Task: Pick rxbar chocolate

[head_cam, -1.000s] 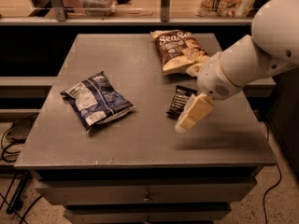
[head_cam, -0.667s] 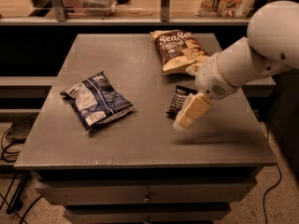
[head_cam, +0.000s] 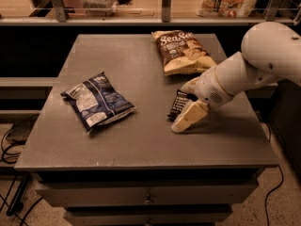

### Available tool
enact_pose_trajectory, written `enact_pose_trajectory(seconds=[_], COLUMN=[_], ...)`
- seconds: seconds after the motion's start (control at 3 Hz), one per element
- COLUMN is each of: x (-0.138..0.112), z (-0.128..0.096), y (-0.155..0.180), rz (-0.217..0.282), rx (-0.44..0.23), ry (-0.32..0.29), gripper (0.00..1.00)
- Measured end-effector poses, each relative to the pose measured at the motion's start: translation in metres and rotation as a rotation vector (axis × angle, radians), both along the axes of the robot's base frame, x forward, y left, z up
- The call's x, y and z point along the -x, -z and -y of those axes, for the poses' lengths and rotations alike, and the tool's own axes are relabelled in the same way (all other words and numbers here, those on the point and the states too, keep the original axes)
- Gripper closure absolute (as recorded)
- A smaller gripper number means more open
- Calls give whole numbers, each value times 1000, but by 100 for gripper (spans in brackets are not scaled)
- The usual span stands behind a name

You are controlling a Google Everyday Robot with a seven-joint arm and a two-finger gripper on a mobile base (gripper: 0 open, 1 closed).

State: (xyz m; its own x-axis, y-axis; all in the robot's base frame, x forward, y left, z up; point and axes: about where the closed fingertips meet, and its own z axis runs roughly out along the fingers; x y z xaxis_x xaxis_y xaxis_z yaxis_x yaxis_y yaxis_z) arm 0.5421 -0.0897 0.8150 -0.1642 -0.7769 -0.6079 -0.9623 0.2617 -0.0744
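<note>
The rxbar chocolate (head_cam: 177, 104) is a small flat black wrapper with white text. It lies on the grey table (head_cam: 141, 140), right of centre, just below the brown-and-yellow Sea Salt chip bag (head_cam: 182, 51). My gripper (head_cam: 180, 107) comes in from the right on the white arm (head_cam: 263, 60) and is down at the bar. It is open. One cream finger (head_cam: 189, 118) is at the bar's near side and the other (head_cam: 189, 85) at its far side. The bar's right end is hidden behind the wrist.
A dark blue-and-white chip bag (head_cam: 98, 100) lies on the left half of the table. A shelf rail (head_cam: 141, 20) with containers and bags runs behind the table. Drawers (head_cam: 146, 197) sit under the tabletop, and cables (head_cam: 9, 145) lie on the floor at the left.
My gripper has shifted slightly left and closer onto the bar. The bar and both chip bags have not moved.
</note>
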Motion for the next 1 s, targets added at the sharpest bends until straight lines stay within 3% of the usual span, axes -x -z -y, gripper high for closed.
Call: enact_pose_trajectory(seconds=[1.0], x=[0], z=[2], y=[-12], rz=[-4], rx=[-6], ry=[1], gripper=[100])
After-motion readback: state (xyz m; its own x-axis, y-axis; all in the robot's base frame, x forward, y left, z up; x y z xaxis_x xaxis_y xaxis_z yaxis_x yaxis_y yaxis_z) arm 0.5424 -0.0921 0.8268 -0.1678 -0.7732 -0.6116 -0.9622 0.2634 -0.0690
